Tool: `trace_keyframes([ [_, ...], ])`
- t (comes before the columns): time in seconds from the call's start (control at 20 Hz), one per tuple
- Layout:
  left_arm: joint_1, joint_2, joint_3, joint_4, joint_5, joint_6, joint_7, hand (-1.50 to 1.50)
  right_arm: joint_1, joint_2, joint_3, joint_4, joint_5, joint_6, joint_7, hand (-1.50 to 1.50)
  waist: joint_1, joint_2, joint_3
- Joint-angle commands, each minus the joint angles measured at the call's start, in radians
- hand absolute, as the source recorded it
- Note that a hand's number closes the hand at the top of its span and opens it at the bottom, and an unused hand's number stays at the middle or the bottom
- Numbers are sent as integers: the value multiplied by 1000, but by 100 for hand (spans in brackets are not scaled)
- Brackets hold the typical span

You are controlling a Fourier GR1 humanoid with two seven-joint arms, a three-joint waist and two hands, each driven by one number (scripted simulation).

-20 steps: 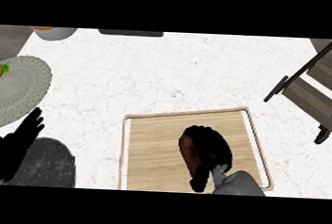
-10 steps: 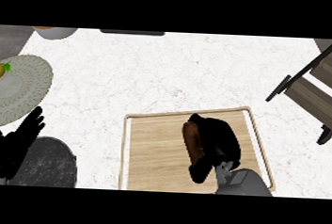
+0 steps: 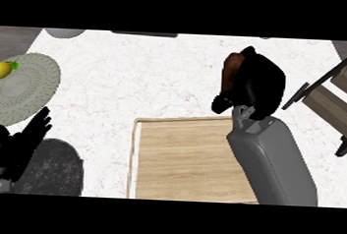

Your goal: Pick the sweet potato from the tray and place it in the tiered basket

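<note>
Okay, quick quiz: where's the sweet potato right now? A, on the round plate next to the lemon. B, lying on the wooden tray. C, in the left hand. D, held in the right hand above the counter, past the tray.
D: the right hand curls round the sweet potato over the white counter, beyond the tray.

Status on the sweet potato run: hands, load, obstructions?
Right hand shut on sweet potato, above the counter past the tray. Left hand open, resting lower left. Nothing between load and tiered basket.

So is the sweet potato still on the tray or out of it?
Out: the right robot hand holds the sweet potato beyond the tray.
</note>
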Motion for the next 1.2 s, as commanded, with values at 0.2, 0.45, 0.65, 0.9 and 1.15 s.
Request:
trace_keyframes([
  [0.2, -22, -7, -21, 14, -7, -11, 2, 0, -439, 9, -144, 161, 290, 86, 324, 150, 20, 4, 1],
  [0.45, -50, 4, 5, 42, -8, -2, -20, 0, -631, 10, -244, 323, 360, 36, 312, 150, 16, 15, 6],
  [0.65, -51, 35, 25, 42, 12, -29, 0, 0, -766, -35, -358, 404, 405, 59, 277, 150, 4, 10, 7],
  [0.9, -34, 1, 11, 64, -2, -18, -34, 0, -841, -152, -472, 572, 413, -70, 126, 150, 3, 17, 8],
  [1.15, -32, -1, 29, 72, 10, -17, -35, 0, -824, -317, -543, 669, 398, -117, -50, 150, -11, 16, 9],
])
